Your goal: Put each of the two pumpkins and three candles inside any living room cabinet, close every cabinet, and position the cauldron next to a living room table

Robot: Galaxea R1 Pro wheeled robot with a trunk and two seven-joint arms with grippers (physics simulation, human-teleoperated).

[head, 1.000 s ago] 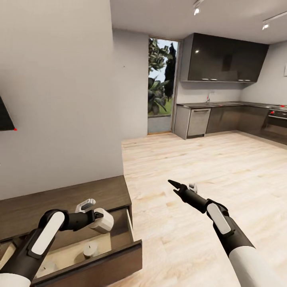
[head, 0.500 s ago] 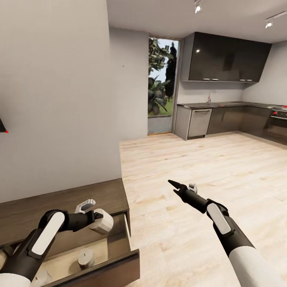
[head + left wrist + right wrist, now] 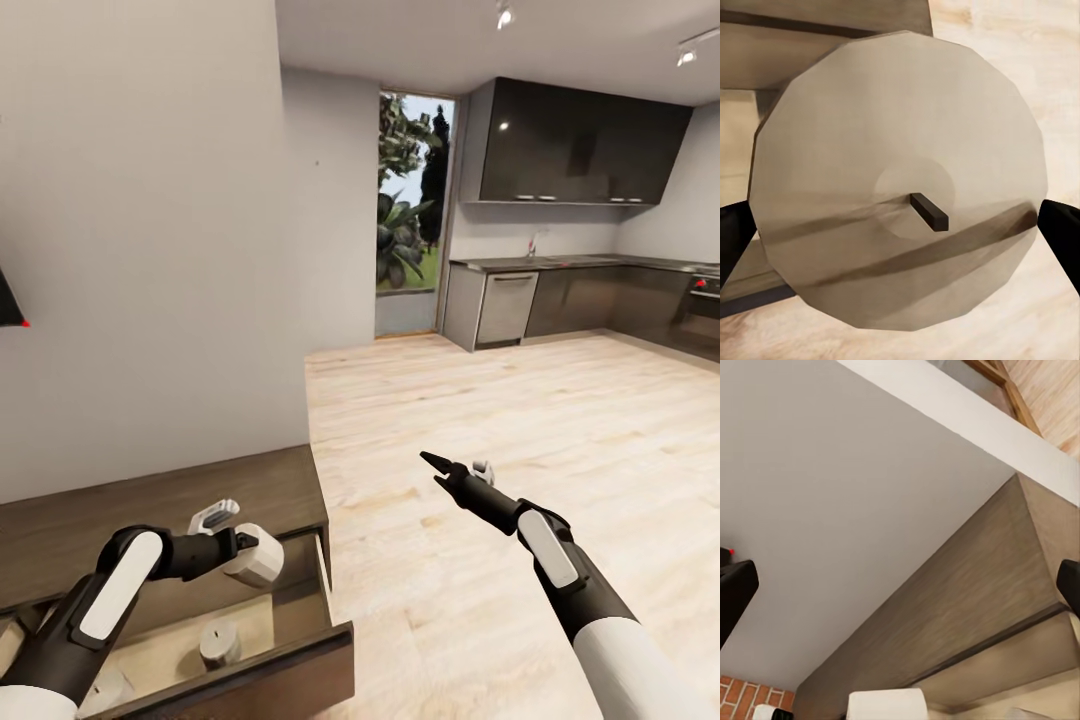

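the left gripper [image 3: 262, 556] hangs over the open drawer [image 3: 290, 610] of the cabinet [image 3: 180, 500], jaws clamped on a candle [image 3: 255, 560]; in the left wrist view that candle [image 3: 900, 184] sits between the two dark fingertips [image 3: 1061, 232], wick facing the camera. another candle [image 3: 220, 643] already stands upright on the pale drawer floor, below and just beside the held one. a pale rounded thing at the drawer's near left corner may be a third, but it is too cut off to tell.

over the last second the whole head view has swung slightly: the drawer and kitchen shift in the picture, while both arms keep the same pose. so the camera has moved, not the things, and the held candle is no lower than before.

the right gripper [image 3: 440, 466] points out over the wood floor [image 3: 500, 400], well away from the cabinet, its jaws looking open and empty.

i judge the step in hand to be lowering and letting go of the candle into the drawer. the drawer remains to be shut afterward.
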